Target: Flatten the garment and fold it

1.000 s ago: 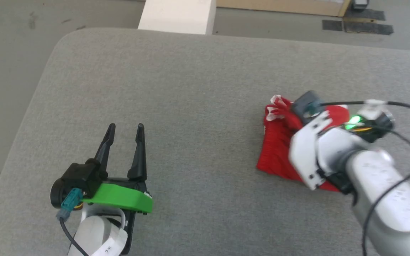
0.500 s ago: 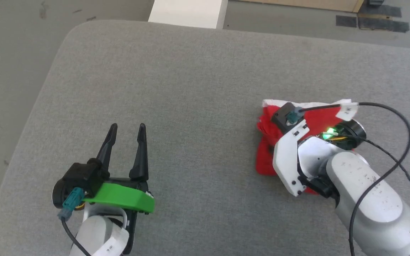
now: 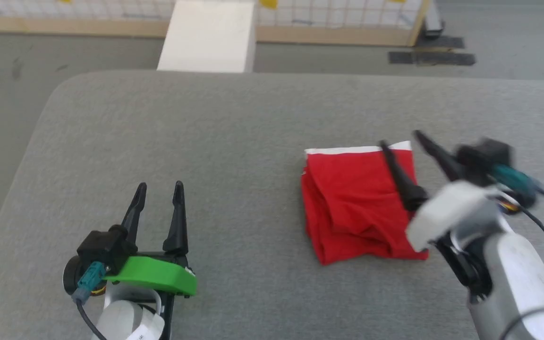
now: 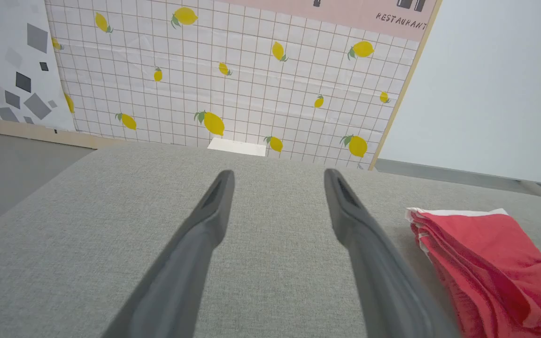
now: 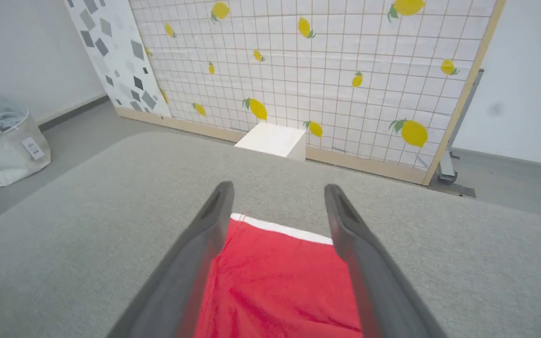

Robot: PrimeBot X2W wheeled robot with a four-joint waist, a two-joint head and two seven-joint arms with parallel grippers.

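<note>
R hand (image 3: 399,138) has just let go. A sec ago it was down on the garment (image 3: 352,203), pressed shut w/ the wrist covering most of the cloth. Now its fingers (image 3: 397,174) are spread wide w/ nothing between them, and the arm is blurred, so prob. still moving off. The head camera has tipped too, so the whole pic shift isn't the cloth sliding.

What that means, IMO: last fold is laid. The red piece sits as a squarish stack, several layers showing at its L edge, white band along the far edge, top a bit rumpled but no loose flaps out. Task looks about finished, maybe a pat-down left.

Where it lies: on the grey bench (image 3: 206,132), R of centre. R hand is at its R side, one finger over the R part of the cloth, the other just past that edge. From the wrist cam the red top lies under and between the two fingers. Can't tell if a tip grazes it.

L hand (image 3: 160,184) is spread and empty, well apart to the L, not involved.
</note>
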